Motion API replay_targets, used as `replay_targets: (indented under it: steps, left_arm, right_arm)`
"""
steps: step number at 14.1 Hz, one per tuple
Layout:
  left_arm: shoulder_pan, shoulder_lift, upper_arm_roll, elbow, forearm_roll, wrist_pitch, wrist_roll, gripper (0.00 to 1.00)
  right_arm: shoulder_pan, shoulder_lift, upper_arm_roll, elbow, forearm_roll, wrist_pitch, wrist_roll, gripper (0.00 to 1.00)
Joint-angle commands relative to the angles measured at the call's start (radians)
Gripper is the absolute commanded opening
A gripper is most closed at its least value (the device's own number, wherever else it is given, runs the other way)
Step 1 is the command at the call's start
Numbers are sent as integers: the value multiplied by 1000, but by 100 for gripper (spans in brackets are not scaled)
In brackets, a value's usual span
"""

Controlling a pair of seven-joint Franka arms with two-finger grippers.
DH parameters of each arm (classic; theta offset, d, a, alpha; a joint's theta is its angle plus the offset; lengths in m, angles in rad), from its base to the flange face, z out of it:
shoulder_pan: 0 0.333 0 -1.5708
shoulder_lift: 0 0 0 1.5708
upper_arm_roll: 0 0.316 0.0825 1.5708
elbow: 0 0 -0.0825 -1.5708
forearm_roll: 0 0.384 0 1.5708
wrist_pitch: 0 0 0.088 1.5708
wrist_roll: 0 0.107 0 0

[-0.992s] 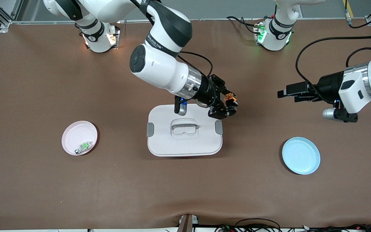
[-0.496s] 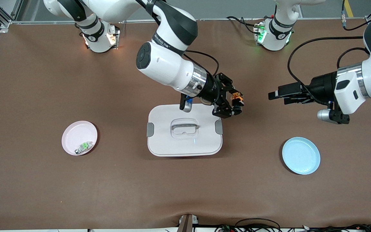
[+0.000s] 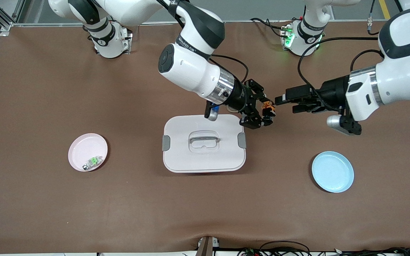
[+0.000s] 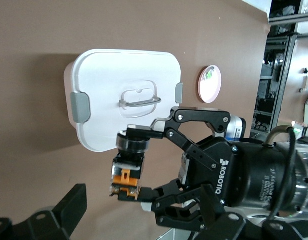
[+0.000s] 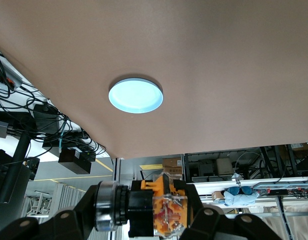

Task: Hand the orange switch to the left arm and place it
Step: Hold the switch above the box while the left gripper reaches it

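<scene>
The tabletop (image 3: pixel 48 89) wears a matt brown cloth-like cover. The box (image 3: pixel 204 153) looks like smooth white plastic with 2 grey clips and a clear handle. The blue plate (image 3: pixel 332 171) is glossy, as is the pink plate (image 3: pixel 84 147). The arms' shells are glossy white.

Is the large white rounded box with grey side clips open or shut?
Shut: the large white box has its lid flat on top, both grey clips at its sides.

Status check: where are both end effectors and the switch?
Right end effector shut on orange switch beside box. Left end effector open, closing in.
</scene>
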Motion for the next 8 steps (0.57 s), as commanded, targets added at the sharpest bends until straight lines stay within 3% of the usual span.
replay_targets:
  steps: [1, 8]
  left_arm:
    - [-3, 35, -2, 5, -17, 22, 85, 100]
    - [-41, 52, 0, -2, -3, 23, 85, 100]
  right_arm:
    - [7, 28, -10, 65, 14, 2, 40, 0]
    - [4, 28, -10, 99, 14, 17, 72, 0]
